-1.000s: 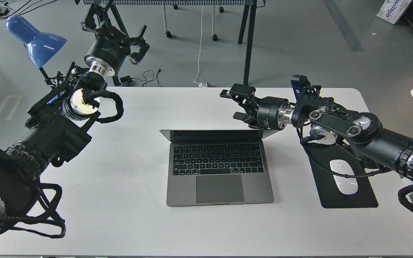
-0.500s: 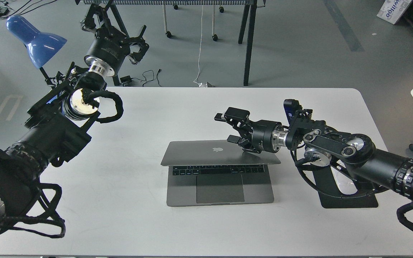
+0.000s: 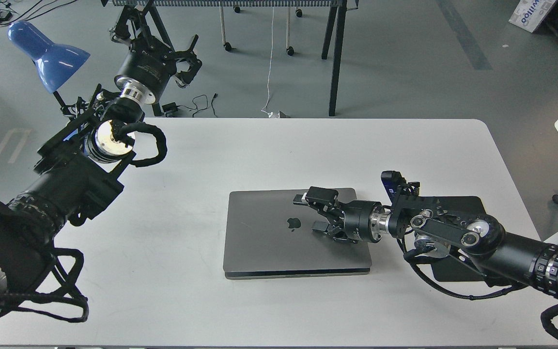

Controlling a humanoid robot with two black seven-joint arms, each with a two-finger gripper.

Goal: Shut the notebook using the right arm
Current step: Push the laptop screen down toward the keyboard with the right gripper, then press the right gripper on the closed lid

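The notebook [image 3: 264, 237], a space-grey laptop, lies almost shut on the white table [image 3: 211, 155], lid nearly down with the dark apple logo facing up. My right arm reaches in from the right, low over the lid. Its right gripper [image 3: 314, 212] is open and empty, fingers spread just right of the logo and resting on or just above the lid. My left arm comes in from the left and is raised off the table's back left corner. Its left gripper [image 3: 184, 58] is open and empty, far from the notebook.
A black mouse pad [image 3: 458, 206] lies right of the notebook, mostly hidden under my right arm. A blue desk lamp [image 3: 46, 51] stands at the back left. Table legs and cables are on the floor behind the table.
The notebook's lid has gone from open, to half lowered, to almost shut. My right gripper moved down and toward me with the lid. The left arm has not moved.
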